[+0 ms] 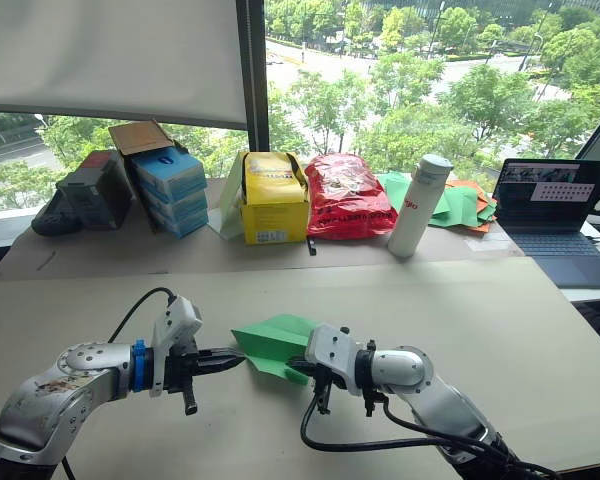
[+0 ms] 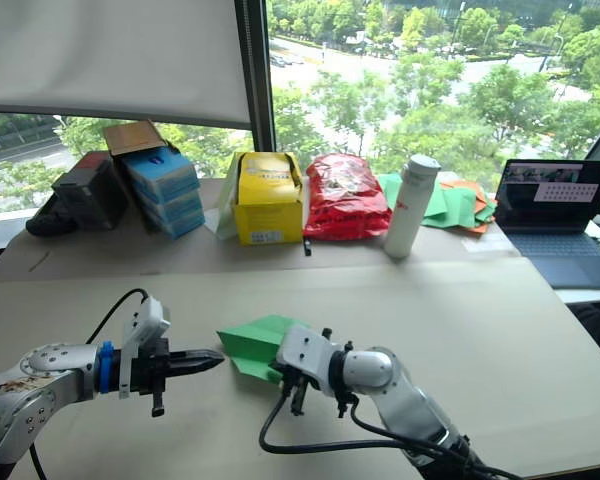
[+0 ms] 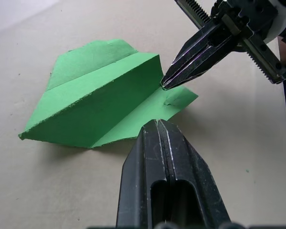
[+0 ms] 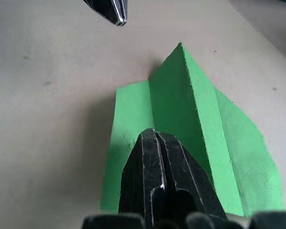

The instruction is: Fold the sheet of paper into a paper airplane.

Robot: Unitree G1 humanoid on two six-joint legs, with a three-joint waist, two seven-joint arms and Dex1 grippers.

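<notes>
Left eye view: the paper airplane [image 1: 272,343] is seen lying on the beige table [image 1: 500,330], near the middle and between the two grippers. It is a bright green folded wedge with layered flaps, one fold standing up as a ridge along its length.

The left gripper [image 1: 238,360] is held low over the table, its black fingers pressed together into a narrow tip with no paper between them; the tip is seen just beside the near edge of the airplane. In the right wrist view that tip [image 4: 115,13] is seen apart from the green paper, above bare table.

The right gripper [image 3: 165,84] is seen in the left wrist view with its fingers drawn together, the tip set against the flat flap of the airplane at the foot of the raised ridge. Whether paper is pinched between the fingers cannot be told.

Along the back of the table, by the window, are seen blue boxes [image 1: 170,188], a yellow box [image 1: 274,197], a red bag [image 1: 346,196], a white bottle [image 1: 420,204], a heap of green and orange sheets [image 1: 462,204] and an open laptop [image 1: 557,212]
</notes>
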